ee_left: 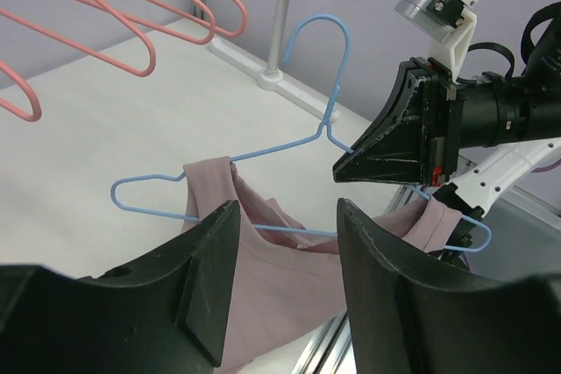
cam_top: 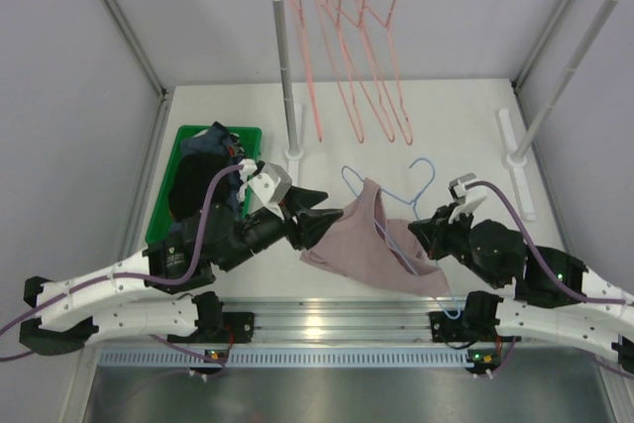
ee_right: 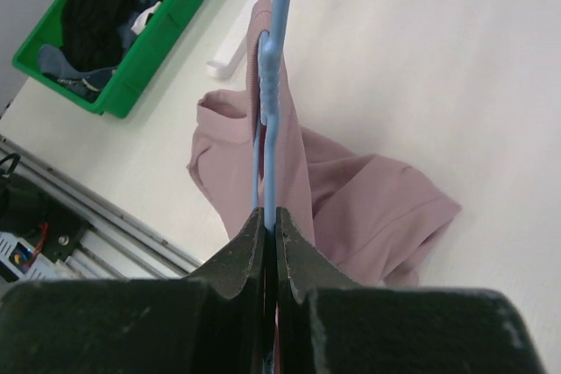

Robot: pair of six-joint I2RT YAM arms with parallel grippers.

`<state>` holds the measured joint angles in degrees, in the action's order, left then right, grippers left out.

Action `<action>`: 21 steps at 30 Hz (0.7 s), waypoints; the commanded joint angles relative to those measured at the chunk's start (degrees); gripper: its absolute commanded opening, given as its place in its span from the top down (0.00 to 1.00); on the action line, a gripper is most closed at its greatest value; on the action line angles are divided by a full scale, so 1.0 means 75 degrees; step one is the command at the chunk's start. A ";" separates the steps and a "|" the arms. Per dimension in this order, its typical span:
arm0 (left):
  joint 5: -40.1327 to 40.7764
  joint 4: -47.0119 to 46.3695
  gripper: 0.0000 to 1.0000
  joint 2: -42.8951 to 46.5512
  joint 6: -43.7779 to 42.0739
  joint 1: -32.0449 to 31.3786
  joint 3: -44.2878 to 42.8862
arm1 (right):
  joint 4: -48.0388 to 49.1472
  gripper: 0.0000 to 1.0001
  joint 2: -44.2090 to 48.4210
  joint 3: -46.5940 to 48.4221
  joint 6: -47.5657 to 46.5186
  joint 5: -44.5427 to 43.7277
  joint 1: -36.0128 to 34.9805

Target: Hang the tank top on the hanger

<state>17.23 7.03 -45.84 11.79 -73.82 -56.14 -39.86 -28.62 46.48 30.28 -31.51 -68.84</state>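
The dusty pink tank top (cam_top: 362, 240) hangs bunched on the light-blue wire hanger (cam_top: 346, 176) just above the table, in front of both arms. In the left wrist view one strap wraps the hanger (ee_left: 324, 126) near its left shoulder and the other near its right end; the body of the tank top (ee_left: 280, 278) sags below. My right gripper (cam_top: 421, 235) is shut on the hanger's wire (ee_right: 270, 102) and holds it up edge-on, with the tank top (ee_right: 368, 199) beneath. My left gripper (cam_top: 322, 218) is open at the top's left edge, its jaws (ee_left: 285, 251) half apart over the fabric.
A green bin (cam_top: 163, 195) of dark clothes (cam_top: 198, 180) sits at the left. A clothes rack (cam_top: 287, 76) stands at the back with several pink wire hangers (cam_top: 362, 56) on its rail. A metal rail (cam_top: 327, 319) runs along the near table edge.
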 commanded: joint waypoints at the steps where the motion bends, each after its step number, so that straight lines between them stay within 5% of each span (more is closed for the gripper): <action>1: 0.0046 -0.0316 0.47 0.0078 -0.0166 0.0011 -0.0261 | 0.0029 1.00 0.0160 0.0002 0.0345 -0.0697 0.0026; 8: 0.0128 -0.0304 0.47 0.0007 -0.0178 0.0011 -0.0179 | 0.0180 1.00 -0.0531 0.0190 0.0112 -0.0430 0.0996; 13: 0.0210 -0.0188 0.47 -0.0016 -0.0178 0.0022 -0.0144 | 0.0977 1.00 -0.0637 0.0061 -0.0662 0.2322 0.4014; 21: 0.0269 0.0024 0.47 -0.0133 -0.0166 0.0022 -0.0237 | 0.1330 1.00 -0.1491 0.1113 -0.1564 0.4946 0.7066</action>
<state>18.81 7.77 -46.13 11.73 -73.82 -56.14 -36.07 -37.67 48.60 22.39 -6.20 -22.31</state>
